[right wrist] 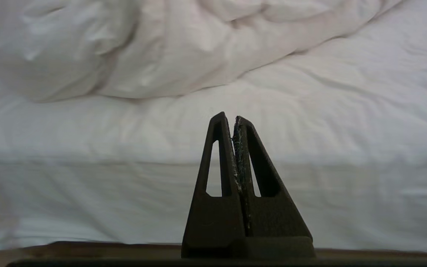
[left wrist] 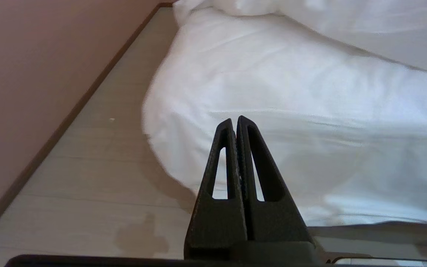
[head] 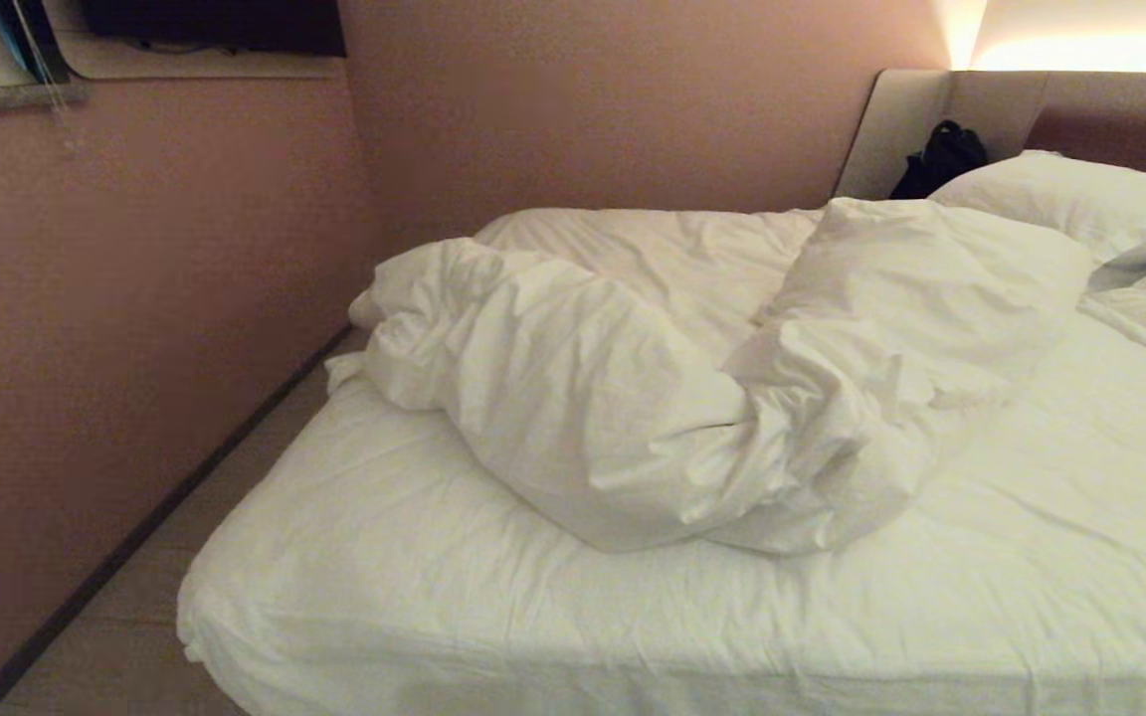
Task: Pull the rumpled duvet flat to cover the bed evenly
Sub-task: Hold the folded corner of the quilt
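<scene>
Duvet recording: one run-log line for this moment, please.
duvet: bunched mid-bed | bed: sheet mostly bare | left hand: shut, empty | right hand: shut, empty

White duvet (head: 633, 398), white-sheeted bed (head: 434, 597), pink wall (head: 135, 298), black bag (head: 941, 159)

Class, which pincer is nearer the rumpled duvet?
Right. The right pincer faces the bed's side directly below the duvet; the left pincer points at the bed's corner by the floor, farther off.
</scene>
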`<state>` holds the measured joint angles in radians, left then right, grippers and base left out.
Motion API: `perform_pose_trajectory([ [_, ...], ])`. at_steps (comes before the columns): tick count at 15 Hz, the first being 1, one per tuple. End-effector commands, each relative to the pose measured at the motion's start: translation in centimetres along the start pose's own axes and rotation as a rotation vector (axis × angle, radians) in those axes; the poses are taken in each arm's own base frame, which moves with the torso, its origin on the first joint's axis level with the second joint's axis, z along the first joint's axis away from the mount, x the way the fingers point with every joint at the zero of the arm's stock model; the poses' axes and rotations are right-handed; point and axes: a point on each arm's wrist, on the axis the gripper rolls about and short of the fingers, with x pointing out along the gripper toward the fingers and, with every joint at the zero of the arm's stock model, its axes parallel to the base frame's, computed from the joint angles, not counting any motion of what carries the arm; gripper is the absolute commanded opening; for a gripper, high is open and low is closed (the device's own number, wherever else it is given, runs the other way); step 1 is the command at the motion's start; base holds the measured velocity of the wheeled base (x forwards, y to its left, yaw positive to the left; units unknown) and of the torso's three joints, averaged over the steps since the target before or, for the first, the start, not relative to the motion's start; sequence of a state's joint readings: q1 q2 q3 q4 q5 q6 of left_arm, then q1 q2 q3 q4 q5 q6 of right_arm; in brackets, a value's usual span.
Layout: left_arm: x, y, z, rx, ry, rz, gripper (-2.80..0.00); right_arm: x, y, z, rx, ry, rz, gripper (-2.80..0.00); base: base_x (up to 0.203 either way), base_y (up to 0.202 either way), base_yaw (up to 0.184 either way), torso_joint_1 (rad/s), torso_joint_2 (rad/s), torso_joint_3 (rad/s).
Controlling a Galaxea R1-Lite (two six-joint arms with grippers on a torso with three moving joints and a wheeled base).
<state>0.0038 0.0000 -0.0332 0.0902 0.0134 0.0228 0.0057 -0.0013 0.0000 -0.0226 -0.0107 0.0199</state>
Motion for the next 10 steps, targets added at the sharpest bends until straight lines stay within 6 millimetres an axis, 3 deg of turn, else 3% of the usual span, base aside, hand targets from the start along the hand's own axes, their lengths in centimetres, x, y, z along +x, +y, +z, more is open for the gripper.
perform_pose_trajectory([
  [1,0.02,0.00,-0.03,0.000,0.002,0.001,-2.80,0.01,0.00,0.01,0.000,0.001,0.000,-2.80,0.000,-0.197,0.000,0.003,0.01,-0.001],
  [10,0.00,0.00,0.01,0.002,0.000,0.001,-2.80,0.01,0.00,0.01,0.000,0.001,0.000,-2.80,0.000,-0.194,-0.002,0.002,0.00,0.002],
])
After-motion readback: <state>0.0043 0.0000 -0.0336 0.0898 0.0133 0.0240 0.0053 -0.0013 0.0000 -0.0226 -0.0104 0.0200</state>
